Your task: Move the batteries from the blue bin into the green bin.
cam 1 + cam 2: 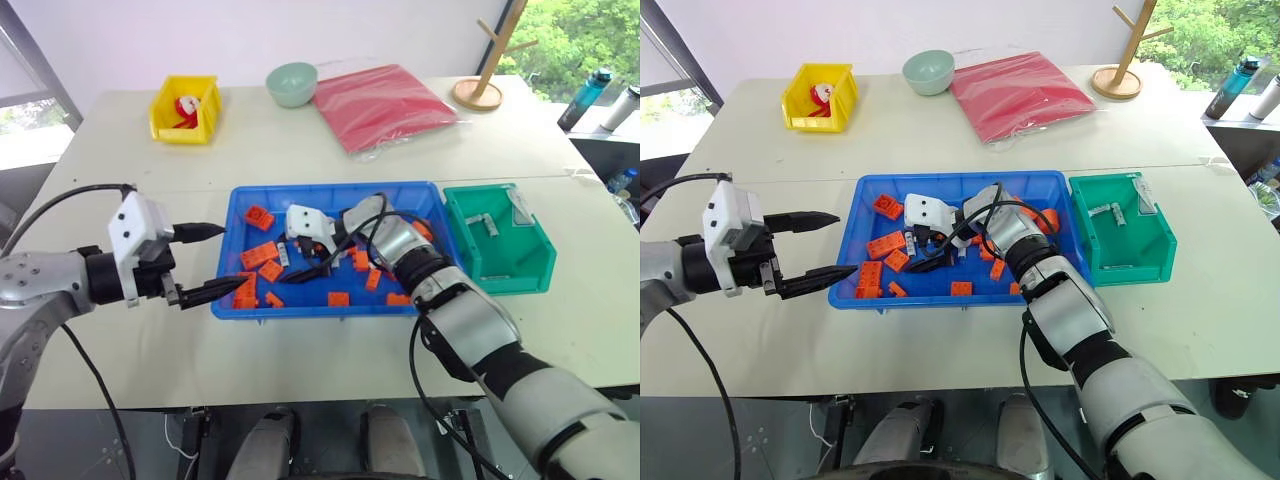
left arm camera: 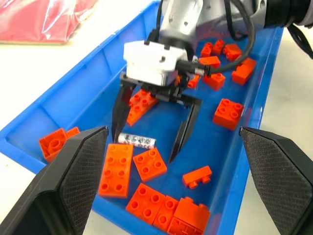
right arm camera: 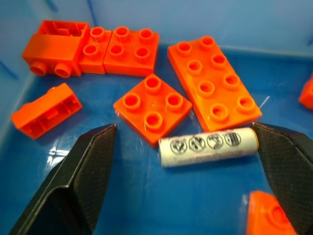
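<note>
Between the spread right claw (image 3: 183, 171), the battery (image 3: 209, 146) lies flat, one end close to a finger.

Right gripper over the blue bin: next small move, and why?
Probably ease the right gripper down and shut it on the small grey-silver cylindrical battery. Its black fingers stand open astride that battery, which lies loose on the floor of the shallow bright-blue plastic bin.

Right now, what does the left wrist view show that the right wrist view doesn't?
Left wrist view alone: the whole right gripper from outside, open, straddling the battery, plus the blue bin rim, table and a red bag.
Right wrist view alone: the battery's printed symbols close up, one end by a fingertip.
Both: that battery lying flat on the bin floor among orange blocks.
</note>
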`<move>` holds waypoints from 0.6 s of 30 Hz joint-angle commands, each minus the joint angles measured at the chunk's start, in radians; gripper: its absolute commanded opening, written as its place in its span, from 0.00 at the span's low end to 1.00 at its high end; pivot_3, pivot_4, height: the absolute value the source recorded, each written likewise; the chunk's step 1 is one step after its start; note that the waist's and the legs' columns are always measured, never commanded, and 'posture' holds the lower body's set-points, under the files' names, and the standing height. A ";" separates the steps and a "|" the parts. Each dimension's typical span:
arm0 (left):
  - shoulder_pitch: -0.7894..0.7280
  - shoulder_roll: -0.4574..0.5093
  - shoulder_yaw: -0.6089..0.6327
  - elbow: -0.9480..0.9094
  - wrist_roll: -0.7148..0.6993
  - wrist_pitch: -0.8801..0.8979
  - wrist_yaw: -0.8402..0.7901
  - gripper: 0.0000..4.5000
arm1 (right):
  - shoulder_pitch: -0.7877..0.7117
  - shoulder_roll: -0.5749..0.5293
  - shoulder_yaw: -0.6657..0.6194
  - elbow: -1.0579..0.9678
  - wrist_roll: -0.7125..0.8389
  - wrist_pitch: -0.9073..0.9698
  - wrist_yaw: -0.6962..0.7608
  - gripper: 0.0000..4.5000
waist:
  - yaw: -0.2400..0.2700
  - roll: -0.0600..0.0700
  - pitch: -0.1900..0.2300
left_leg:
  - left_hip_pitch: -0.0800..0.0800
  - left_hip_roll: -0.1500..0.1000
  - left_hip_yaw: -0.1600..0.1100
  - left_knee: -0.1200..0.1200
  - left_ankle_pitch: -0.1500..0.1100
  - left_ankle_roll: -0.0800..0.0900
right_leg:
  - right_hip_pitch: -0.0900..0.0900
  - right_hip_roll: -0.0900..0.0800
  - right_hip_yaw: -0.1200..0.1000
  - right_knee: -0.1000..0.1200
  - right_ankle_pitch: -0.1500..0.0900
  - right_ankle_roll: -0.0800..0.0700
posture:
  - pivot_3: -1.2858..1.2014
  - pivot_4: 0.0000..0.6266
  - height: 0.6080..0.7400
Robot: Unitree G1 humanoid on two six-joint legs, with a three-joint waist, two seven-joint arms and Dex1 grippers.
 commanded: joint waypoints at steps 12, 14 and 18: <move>-0.041 0.014 -0.004 -0.005 -0.004 -0.007 0.000 1.00 | -0.040 0.001 -0.054 0.045 -0.016 -0.073 -0.040 0.52 | -0.014 0.000 0.000 | 0.001 0.000 -0.001 0.000 0.000 -0.001 | -0.002 0.000 0.001 0.008 0.000 0.000 | 0.52 0.24 0.82; -0.049 0.013 -0.012 0.002 -0.001 -0.011 -0.003 1.00 | -0.032 -0.006 -0.065 0.014 -0.004 -0.063 -0.028 0.52 | -0.013 0.000 0.000 | 0.001 0.000 -0.001 0.000 0.000 -0.001 | -0.002 0.000 0.001 0.009 0.000 0.000 | 0.52 0.24 0.82; -0.074 0.002 -0.044 0.023 0.004 -0.021 -0.008 1.00 | 0.040 -0.077 -0.128 -0.262 0.073 0.068 -0.008 0.52 | -0.010 0.000 0.000 | 0.001 -0.001 -0.002 0.000 0.000 -0.001 | -0.003 0.000 0.002 0.009 0.000 0.000 | 0.52 0.24 0.82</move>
